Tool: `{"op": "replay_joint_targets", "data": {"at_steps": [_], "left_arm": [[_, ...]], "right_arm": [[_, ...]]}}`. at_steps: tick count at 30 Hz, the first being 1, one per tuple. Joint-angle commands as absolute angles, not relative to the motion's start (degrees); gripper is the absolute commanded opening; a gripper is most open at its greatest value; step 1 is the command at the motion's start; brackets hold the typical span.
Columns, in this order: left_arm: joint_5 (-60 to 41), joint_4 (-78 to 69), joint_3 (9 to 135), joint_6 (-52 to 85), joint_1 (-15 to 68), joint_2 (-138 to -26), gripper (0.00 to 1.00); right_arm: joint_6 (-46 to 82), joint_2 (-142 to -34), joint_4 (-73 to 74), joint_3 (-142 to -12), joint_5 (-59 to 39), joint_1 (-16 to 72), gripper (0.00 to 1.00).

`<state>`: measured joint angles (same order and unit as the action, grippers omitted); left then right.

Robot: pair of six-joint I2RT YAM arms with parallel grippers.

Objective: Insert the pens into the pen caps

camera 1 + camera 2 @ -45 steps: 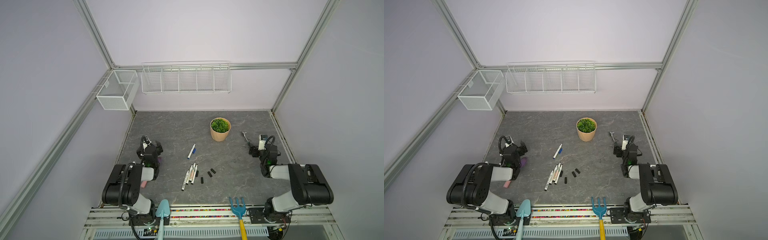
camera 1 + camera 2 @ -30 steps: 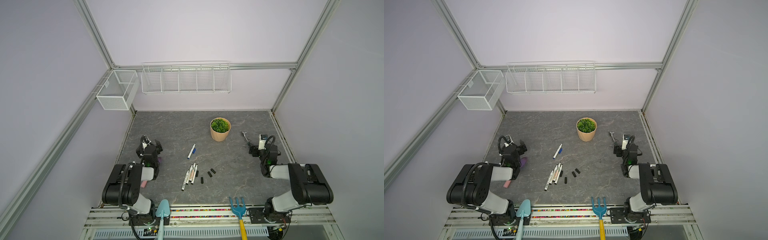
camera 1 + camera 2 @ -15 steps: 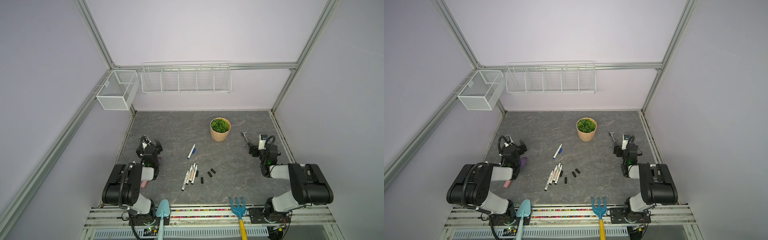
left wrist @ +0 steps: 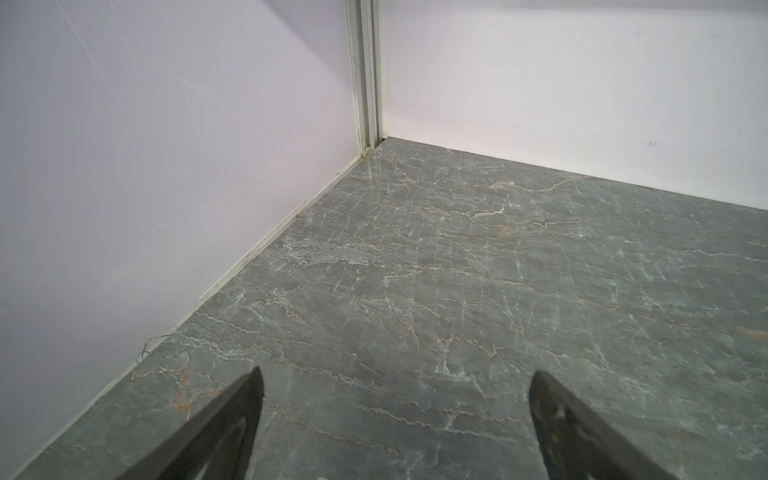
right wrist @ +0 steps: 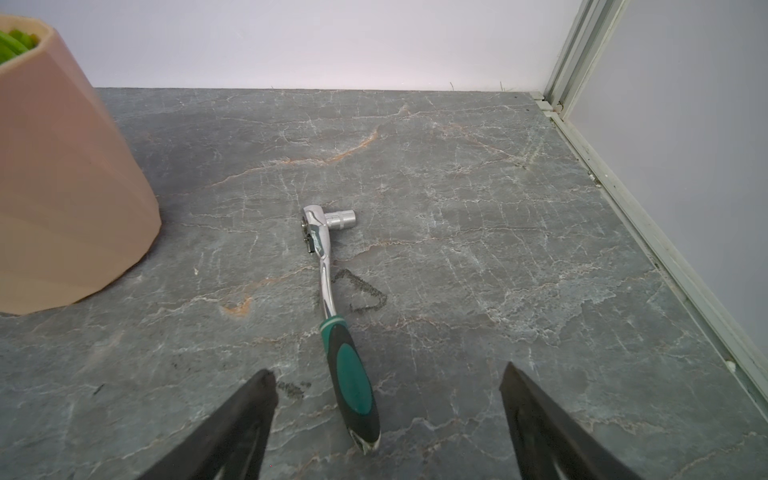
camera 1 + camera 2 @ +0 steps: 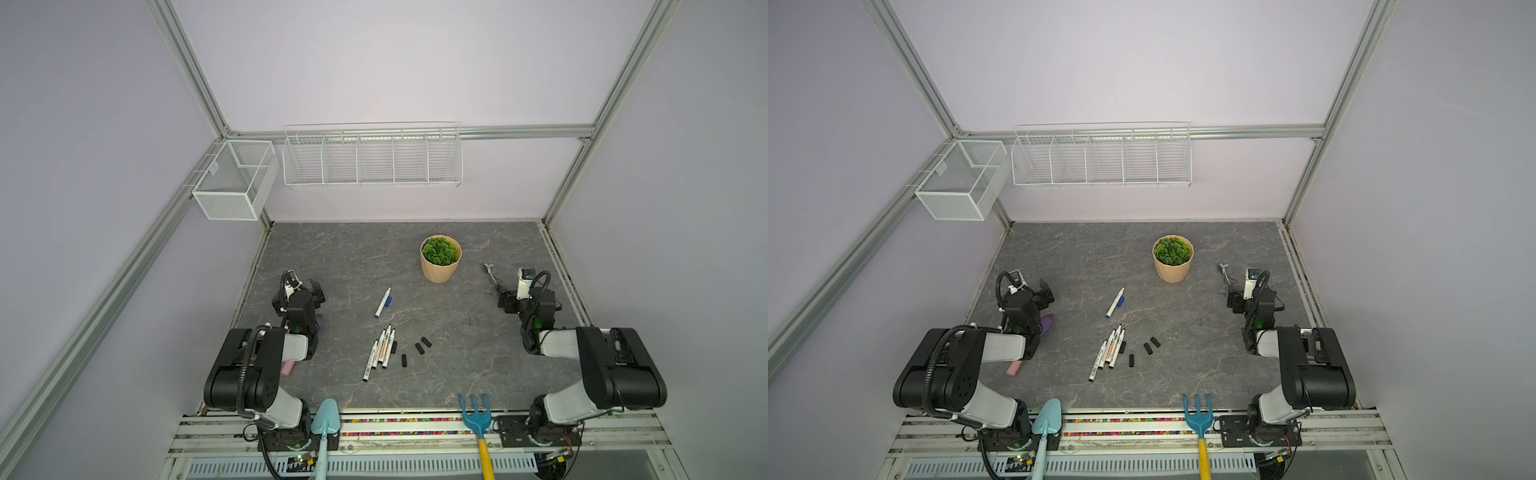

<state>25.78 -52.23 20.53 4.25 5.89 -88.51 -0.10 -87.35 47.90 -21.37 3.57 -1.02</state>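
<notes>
Several white pens (image 6: 380, 351) (image 6: 1109, 351) lie bunched side by side on the grey table near its front middle. A blue-tipped pen (image 6: 382, 302) (image 6: 1115, 302) lies apart behind them, with a blue pen cap (image 6: 388, 301) (image 6: 1121, 301) against it. Black pen caps (image 6: 423, 345) (image 6: 1151, 345) lie loose just right of the bunch. My left gripper (image 6: 303, 282) (image 6: 1034, 284) (image 4: 395, 374) is open over bare table at the left. My right gripper (image 6: 515, 293) (image 6: 1241, 295) (image 5: 386, 374) is open at the right, far from the pens.
A green-handled ratchet (image 5: 328, 266) (image 6: 491, 272) lies on the table, its handle end between my right fingers. A potted plant (image 6: 440, 257) stands behind the middle. A purple object (image 6: 1047, 324) and a pink block (image 6: 1014, 368) lie by the left arm. A trowel (image 6: 325, 419) and rake (image 6: 476, 415) sit at the front edge.
</notes>
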Motion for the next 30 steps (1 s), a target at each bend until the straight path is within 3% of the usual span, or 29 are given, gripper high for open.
{"op": "replay_joint_targets", "data": {"at_steps": [1,3,4,5,6,10,16,19,23,30], "left_arm": [[20.7,-46.4,24.6,0.7,6.1,-86.3,0.99],[22.6,-35.8,29.6,-0.8,7.5,-82.9,0.99],[23.5,-30.0,32.4,-1.3,8.3,-81.1,0.99],[23.3,-24.9,34.6,-1.8,9.0,-79.7,0.99],[23.5,-20.9,36.4,-2.2,10.0,-78.3,0.99],[30.3,-12.2,39.2,5.9,15.5,-74.0,0.99],[22.1,8.8,42.7,16.4,26.4,-71.8,0.99],[12.4,12.9,42.6,16.3,31.2,-72.8,0.97],[-1.3,18.1,44.8,14.2,32.3,-77.4,0.93],[-1.8,25.0,54.1,10.1,32.3,-90.0,0.81]], "right_arm": [[-1.3,-85.3,43.8,-24.4,4.5,-0.8,0.88],[1.2,-81.3,27.6,-31.0,7.4,-0.7,0.89],[3.4,-80.3,19.3,-35.0,9.1,-0.7,0.95],[4.5,-79.9,16.6,-36.7,8.8,-0.6,0.98],[5.6,-78.9,16.0,-37.1,8.4,-0.1,0.93],[13.2,-74.2,11.8,-38.3,13.4,2.8,0.91],[10.4,-71.7,-0.8,-46.0,14.6,12.3,0.92],[8.8,-71.7,-2.6,-49.0,17.6,17.8,0.99],[5.7,-73.4,-4.4,-55.5,18.1,22.3,0.98],[3.0,-76.4,-6.4,-61.3,18.3,27.5,0.93]]}}
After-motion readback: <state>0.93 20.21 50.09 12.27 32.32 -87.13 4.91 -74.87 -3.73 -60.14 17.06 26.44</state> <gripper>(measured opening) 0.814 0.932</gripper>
